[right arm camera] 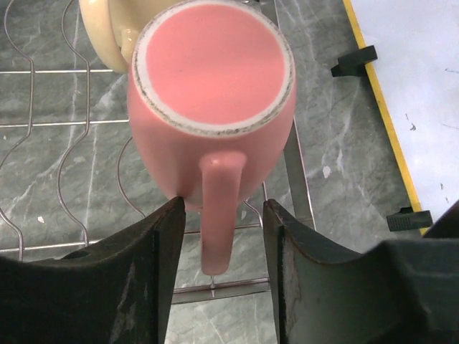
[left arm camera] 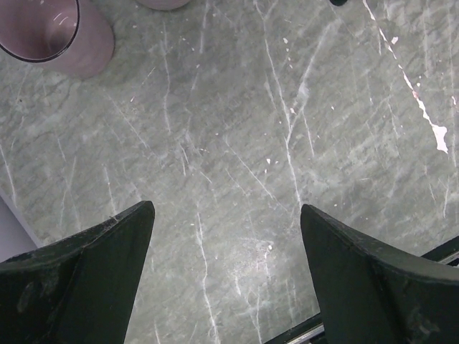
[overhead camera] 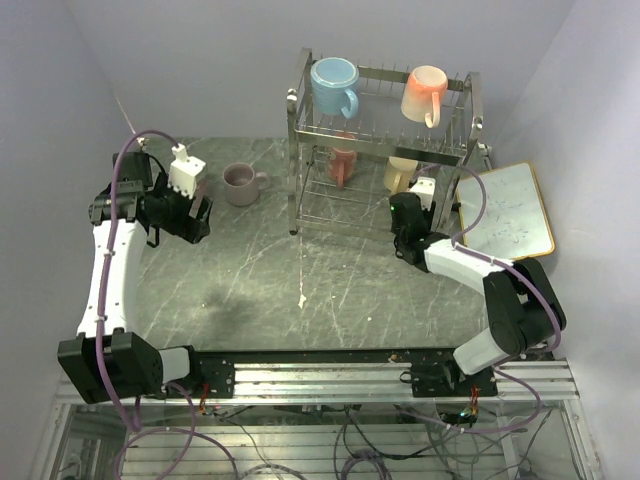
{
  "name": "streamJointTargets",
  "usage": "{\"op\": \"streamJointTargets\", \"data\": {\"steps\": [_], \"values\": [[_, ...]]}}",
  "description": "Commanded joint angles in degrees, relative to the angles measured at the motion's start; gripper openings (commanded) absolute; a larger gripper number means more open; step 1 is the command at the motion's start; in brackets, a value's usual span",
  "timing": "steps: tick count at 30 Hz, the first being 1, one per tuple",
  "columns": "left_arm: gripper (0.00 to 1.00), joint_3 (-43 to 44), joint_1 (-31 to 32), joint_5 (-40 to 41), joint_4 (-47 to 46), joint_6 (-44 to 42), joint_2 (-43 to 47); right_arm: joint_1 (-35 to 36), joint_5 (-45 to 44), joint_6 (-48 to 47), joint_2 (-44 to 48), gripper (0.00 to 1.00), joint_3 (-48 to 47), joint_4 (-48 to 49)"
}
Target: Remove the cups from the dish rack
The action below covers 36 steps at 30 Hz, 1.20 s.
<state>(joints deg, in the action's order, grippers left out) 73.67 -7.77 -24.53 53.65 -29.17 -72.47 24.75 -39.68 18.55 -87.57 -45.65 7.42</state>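
table: grey veined marble, pale walls around | rack: 1 o'clock, blue cup on top tier | right claw: open, straddling handle of upturned pink cup in rack | left claw: open over table, mauve cup at its 11 o'clock

Dish rack: shiny chrome wire.
Mugs: light blue mug; peach-orange mug; pale yellow mug; mauve mug; salmon-pink mug, with a white ring around the base.
Table: grey-green marble pattern with white veins.
Whiteboard: white, yellow frame.
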Motion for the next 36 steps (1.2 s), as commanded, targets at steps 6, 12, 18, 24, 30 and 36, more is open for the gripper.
{"op": "streamJointTargets", "data": {"steps": [6,12,18,24,30,36], "values": [[0.96,-4.28,-0.21,-4.92,0.52,-4.23,5.97,-0.49,-0.04,0.67,-0.43,0.3,-0.94,3.21],[0.98,-4.23,-0.22,-4.4,0.81,-4.01,6.15,0.45,-0.4,0.4,-0.21,0.03,-0.89,4.28],[0.99,-6.1,-0.16,-5.35,0.61,-5.86,7.38,2.89,-2.48,-1.54,1.64,0.0,-1.69,5.64],[0.98,-6.53,-0.16,-5.91,0.45,-7.07,7.6,6.6,-4.77,-3.73,5.44,0.0,-2.63,6.48],[0.97,-7.46,-0.21,-5.66,-3.61,-7.1,9.95,11.01,-4.67,-1.35,11.27,0.0,-4.26,3.25],[0.98,-11.14,-0.17,-5.7,-9.89,-4.74,14.17,12.12,2.88,10.24,20.46,0.0,-1.45,-2.2]]}}
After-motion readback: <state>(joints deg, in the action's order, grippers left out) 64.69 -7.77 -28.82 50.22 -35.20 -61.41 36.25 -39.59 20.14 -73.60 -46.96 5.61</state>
